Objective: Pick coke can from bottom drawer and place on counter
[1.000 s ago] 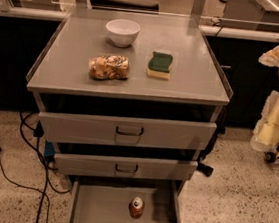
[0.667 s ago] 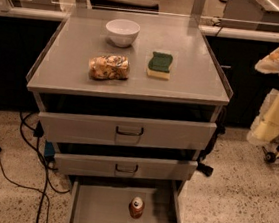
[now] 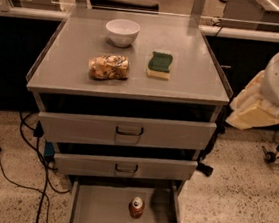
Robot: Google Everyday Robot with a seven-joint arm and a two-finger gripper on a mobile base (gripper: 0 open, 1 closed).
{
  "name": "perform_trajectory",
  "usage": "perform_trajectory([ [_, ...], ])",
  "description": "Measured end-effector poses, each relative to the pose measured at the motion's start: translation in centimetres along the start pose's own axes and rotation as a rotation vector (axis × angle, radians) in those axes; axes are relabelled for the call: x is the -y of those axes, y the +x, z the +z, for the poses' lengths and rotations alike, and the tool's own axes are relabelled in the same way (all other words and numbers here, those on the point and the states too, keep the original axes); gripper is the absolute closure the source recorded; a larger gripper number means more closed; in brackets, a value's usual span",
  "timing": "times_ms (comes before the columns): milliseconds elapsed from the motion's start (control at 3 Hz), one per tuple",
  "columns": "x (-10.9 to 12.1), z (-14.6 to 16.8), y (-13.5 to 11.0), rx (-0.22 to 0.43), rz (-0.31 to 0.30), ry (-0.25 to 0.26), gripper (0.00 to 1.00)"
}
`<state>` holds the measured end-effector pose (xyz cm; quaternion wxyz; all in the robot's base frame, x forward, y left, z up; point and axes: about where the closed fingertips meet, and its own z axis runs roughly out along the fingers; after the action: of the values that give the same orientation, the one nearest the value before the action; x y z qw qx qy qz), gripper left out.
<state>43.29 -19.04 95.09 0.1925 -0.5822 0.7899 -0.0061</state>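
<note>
The coke can stands upright on the floor of the open bottom drawer, right of centre and near its front wall. The counter is the flat grey cabinet top above the drawers. My arm comes in from the right edge at counter height. Its white rounded link is on top and the cream gripper hangs below it, just right of the counter's front right corner. The gripper is well above the can and to its right, and holds nothing that I can see.
On the counter are a white bowl at the back, a crumpled snack bag front left, and a green-and-yellow sponge to its right. Two upper drawers stick out slightly. Black cables lie on the floor at left. A wheeled stand is at right.
My arm and gripper have moved a little left, closer to the cabinet's right side. The can, the drawers and the things on the counter have not moved.
</note>
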Motion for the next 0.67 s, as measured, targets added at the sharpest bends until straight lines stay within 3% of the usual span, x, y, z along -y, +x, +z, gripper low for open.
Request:
perform_trajectory([
  [333,-2.8,4.9,-2.8,0.088,0.036,-0.032,0.88],
  [667,-6.3,10.9,-5.6,0.163,0.055,-0.090,1.00],
])
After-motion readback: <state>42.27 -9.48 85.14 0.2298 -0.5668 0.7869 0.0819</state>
